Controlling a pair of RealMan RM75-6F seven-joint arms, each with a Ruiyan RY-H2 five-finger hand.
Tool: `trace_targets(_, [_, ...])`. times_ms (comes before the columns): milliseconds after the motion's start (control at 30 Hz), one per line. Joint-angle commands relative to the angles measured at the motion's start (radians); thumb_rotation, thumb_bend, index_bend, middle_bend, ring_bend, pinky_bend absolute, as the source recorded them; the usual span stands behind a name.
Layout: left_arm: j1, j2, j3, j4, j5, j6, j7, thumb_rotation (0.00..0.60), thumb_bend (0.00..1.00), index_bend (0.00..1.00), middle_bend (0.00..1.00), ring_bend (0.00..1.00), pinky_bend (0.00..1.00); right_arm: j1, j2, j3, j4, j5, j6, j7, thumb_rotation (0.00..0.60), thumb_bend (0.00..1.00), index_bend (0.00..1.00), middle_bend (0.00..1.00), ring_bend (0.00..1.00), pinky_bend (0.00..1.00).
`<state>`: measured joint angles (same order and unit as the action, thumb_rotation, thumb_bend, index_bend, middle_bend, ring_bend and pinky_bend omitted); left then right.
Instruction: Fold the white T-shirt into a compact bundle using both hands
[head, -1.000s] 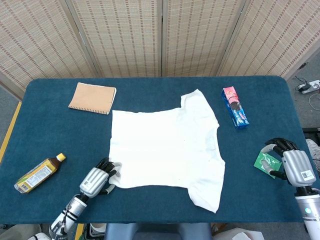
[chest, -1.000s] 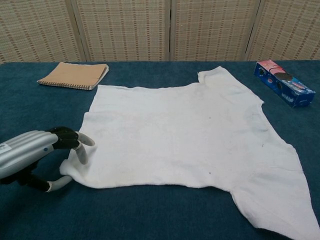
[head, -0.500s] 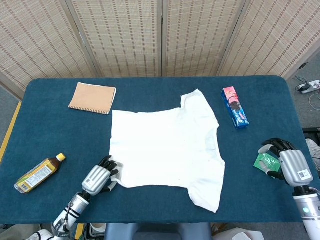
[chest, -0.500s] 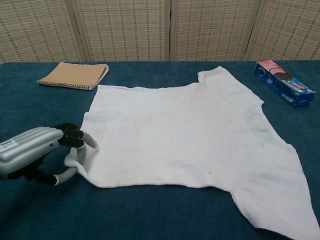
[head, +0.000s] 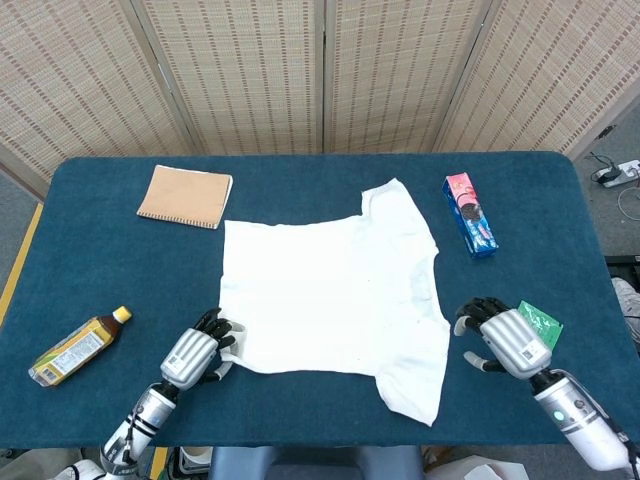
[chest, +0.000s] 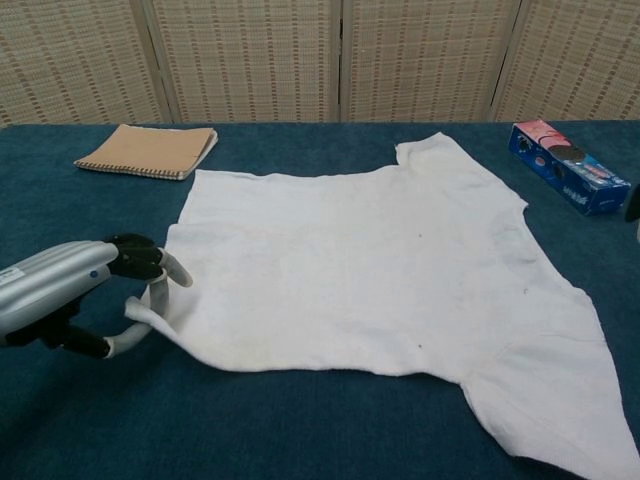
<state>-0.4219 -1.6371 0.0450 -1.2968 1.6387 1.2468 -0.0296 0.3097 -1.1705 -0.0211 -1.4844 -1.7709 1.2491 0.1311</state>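
White T-shirt (head: 335, 300) lies flat, mid-table on the blue table (head: 100, 230), no fold yet; its near-left hem corner now sits pinched up in the left hand (head: 195, 353), whereas 1 s ago the fingers were only at that edge. Right hand (head: 505, 340) has swung in from the far right, off the green packet (head: 540, 322), to just beside the shirt's right edge, fingers spread, holding nothing. Likely means both hands are setting up for fold no. 1, w/ right-side grasp still to come.

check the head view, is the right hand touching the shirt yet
No, the right hand hovers over bare table, a gap away from the white T-shirt.
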Motion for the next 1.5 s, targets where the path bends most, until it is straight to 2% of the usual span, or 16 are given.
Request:
trace_targets(33, [0.003, 0.003, 0.002, -0.005, -0.001, 0.003, 0.005, 0.6, 0.46, 0.71, 0.28, 0.23, 0.07, 0.041, -0.083, -0.02, 0.096, -0.058, -0.006, 0.001, 0.6, 0.1, 0.45, 0.31, 0.21, 0.24])
trace_targets(100, [0.005, 0.006, 0.002, -0.01, -0.004, 0.004, 0.007, 0.6, 0.46, 0.71, 0.28, 0.23, 0.07, 0.05, -0.121, -0.028, 0.153, -0.08, 0.006, 0.001, 0.6, 0.06, 0.45, 0.31, 0.21, 0.24])
trace_targets(400, [0.014, 0.008, 0.005, -0.014, -0.014, 0.009, 0.005, 0.6, 0.46, 0.71, 0.28, 0.23, 0.07, 0.059, -0.256, -0.069, 0.368, -0.123, 0.065, 0.034, 0.6, 0.02, 0.45, 0.27, 0.18, 0.23])
trace_targets(700, [0.018, 0.009, 0.007, -0.016, -0.021, 0.007, -0.008, 0.6, 0.46, 0.71, 0.28, 0.23, 0.07, 0.046, -0.36, -0.095, 0.551, -0.117, 0.124, 0.105, 0.6, 0.0, 0.45, 0.27, 0.18, 0.22])
trace_targets(1100, [0.017, 0.011, 0.008, -0.026, -0.026, -0.004, -0.018, 0.6, 0.46, 0.71, 0.28, 0.23, 0.07, 0.043, -0.432, -0.125, 0.696, -0.099, 0.139, 0.154, 0.6, 0.0, 0.45, 0.27, 0.18, 0.22])
trace_targets(1500, [0.015, 0.011, 0.006, -0.032, -0.028, -0.008, -0.024, 0.6, 0.46, 0.71, 0.28, 0.23, 0.07, 0.047, -0.462, -0.137, 0.764, -0.083, 0.157, 0.172, 0.6, 0.0, 0.45, 0.27, 0.18, 0.21])
